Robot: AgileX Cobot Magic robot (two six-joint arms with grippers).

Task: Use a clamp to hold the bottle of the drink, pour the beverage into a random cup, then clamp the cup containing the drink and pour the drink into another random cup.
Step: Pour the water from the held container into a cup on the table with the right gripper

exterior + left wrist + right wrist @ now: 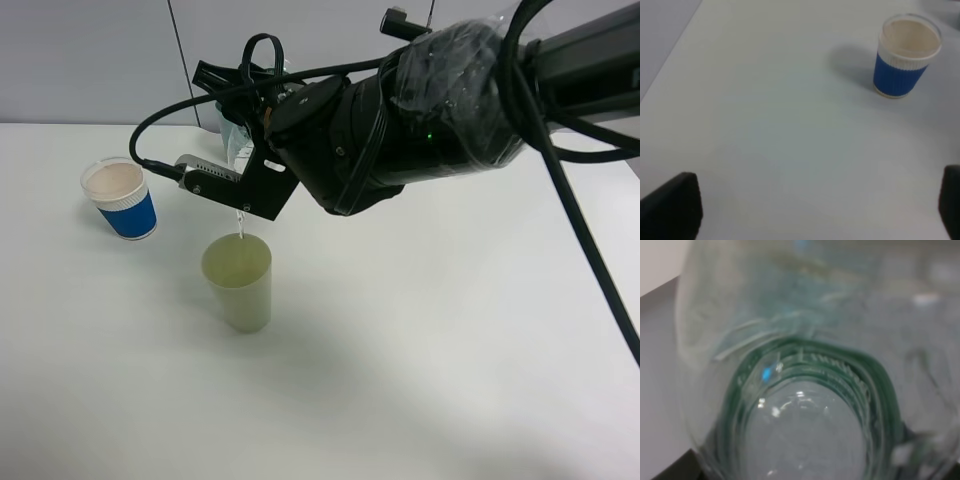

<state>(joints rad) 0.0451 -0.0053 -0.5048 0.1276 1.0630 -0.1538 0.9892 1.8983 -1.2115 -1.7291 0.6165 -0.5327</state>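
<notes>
1. The bottle (800,390) is in the right gripper (240,90), upper middle of the high view. It is mostly hidden there behind the black wrist and the camera bracket (215,178); only a bit of clear plastic shows. In the right wrist view its clear wall and green band fill the frame.
2. The jaws are pinching the bottle. The fingers themselves barely show in any view.
3. The relation that matters is that the bottle's mouth sits straight above the green cup (238,283). A thin stream of drink (240,218) drops from under the bracket into the cup's open top, near its far rim.
4. The bottle's long axis looks tipped with the mouth down towards the cup, but the exact angle is hidden.
5. The green cup stands upright on the table (450,350), lower left of centre in the high view, touching nothing. The level inside cannot be read.
6. The blue cup (122,200) stands upright at left, apart from the green cup, and looks dry inside.
7. The right arm (440,100) comes in from the upper right and reaches across the middle, with the wrist rolled over for the pour. It is the nearer arm to the green cup.
8. The left gripper (812,210) is spread wide and empty. Its view shows the blue cup well ahead, not the green one.
9. Judgement: the first pour is under way, and the mouth must stay over the rim.
</notes>
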